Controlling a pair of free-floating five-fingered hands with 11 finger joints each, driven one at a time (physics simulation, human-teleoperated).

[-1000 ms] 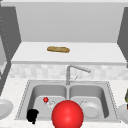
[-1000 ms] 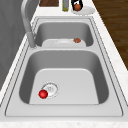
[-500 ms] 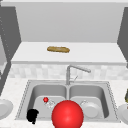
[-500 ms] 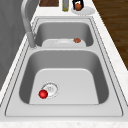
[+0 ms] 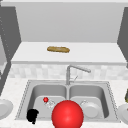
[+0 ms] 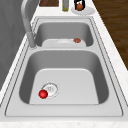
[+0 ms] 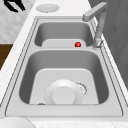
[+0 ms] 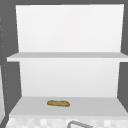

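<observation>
My left hand [image 5: 32,115] hangs at the sink's front left corner, open and holding nothing; in the right side view the left hand [image 7: 15,5] is off the counter's front edge. A small red ball [image 5: 45,99] lies by the drain of the left basin [image 6: 65,82]. A big red ball [image 5: 67,114] shows before the sink's front rim. A white plate [image 7: 63,93] lies upside down in the right basin, with a brown bit [image 6: 77,40] beside it. Over the far counter plate [image 6: 86,11] a black shape, seemingly my right hand [image 6: 79,2], is at a brown lump.
The faucet [image 5: 75,70] rises behind the divider, spout to the right. A bread loaf [image 5: 58,49] lies on the shelf above. White plates sit on the counter at the left [image 5: 3,107] and right [image 5: 123,112], with a bottle [image 6: 65,5] near the right one.
</observation>
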